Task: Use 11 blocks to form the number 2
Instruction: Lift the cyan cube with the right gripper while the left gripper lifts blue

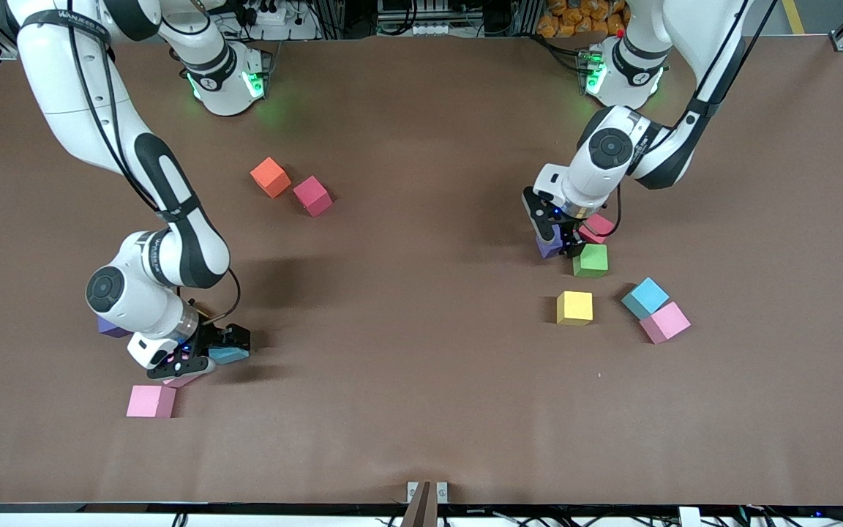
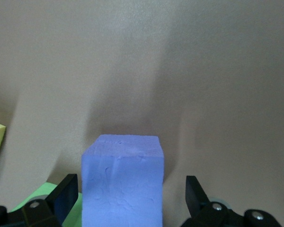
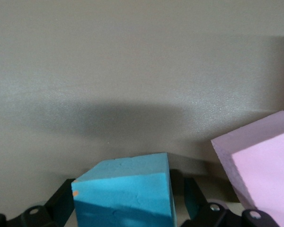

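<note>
— Nearest the front camera, what's hard to see?
— Right gripper (image 1: 198,359) hides part of a light blue block (image 1: 229,356) between wide jaws, beside a pink block (image 1: 151,401).
— The surface?
— Brown table (image 1: 421,410).
— Farther back?
— Left gripper (image 1: 557,238), jaws wide, straddles a purple block (image 2: 122,182) by the green block (image 1: 590,260); no grip visible.

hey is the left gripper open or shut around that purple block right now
Open. In the left wrist view the left gripper straddles the purple block, with a visible gap between each finger and the block's sides.
</note>
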